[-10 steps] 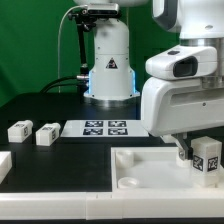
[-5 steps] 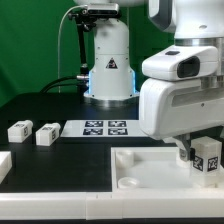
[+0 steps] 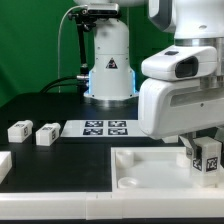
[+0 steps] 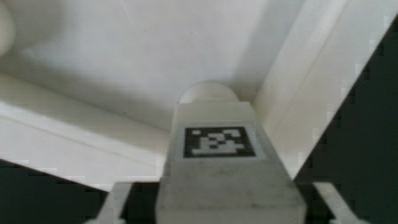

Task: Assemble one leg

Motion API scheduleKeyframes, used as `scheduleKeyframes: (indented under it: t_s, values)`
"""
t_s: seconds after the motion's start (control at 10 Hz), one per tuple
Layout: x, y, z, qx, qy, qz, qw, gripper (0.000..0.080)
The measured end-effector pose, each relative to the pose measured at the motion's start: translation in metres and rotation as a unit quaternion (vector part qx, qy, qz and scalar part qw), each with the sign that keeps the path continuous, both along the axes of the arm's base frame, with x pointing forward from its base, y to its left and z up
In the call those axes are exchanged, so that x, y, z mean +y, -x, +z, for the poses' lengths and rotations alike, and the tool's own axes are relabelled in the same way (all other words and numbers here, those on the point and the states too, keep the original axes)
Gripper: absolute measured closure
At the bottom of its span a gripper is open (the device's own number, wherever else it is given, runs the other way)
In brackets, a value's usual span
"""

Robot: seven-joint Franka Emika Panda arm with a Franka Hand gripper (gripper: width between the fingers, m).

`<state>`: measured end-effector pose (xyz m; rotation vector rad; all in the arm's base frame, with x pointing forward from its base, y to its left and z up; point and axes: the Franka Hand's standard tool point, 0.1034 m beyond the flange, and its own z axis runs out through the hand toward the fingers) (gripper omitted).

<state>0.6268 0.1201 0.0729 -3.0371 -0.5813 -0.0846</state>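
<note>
— What is being done with the leg point(image 3: 208, 156)?
— It is being clasped upright by the gripper point(image 3: 204, 161), both fingers being pressed against its sides, at the corner of the large white panel point(image 3: 150, 166) on the exterior view's right.
— Is it being seated in a socket?
— It is being judged so; its tip is being shown close against the panel's corner. Pickup, carrying and seating are being judged done; fastening is being judged left.
— And the rest?
— Two spare legs point(image 3: 20, 130) are being left lying near the marker board point(image 3: 105, 127).
</note>
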Motion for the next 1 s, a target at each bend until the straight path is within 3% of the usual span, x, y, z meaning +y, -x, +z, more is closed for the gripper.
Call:
scheduleKeyframes:
  t_s: [0.2, 0.4, 0.9, 1.0]
  values:
    - [-0.0015, 0.0000, 0.0008, 0.012, -0.012, -0.197, 0.980, 0.0508]
    - [-0.0017, 0.0005, 0.0003, 0.020, -0.017, -0.341, 0.940, 0.0508]
    - [-0.0012, 0.0012, -0.0022, 0.032, -0.023, -0.601, 0.798, 0.0506]
    - [-0.0019, 0.0006, -0.0019, 0.035, -0.027, -0.611, 0.790, 0.0506]
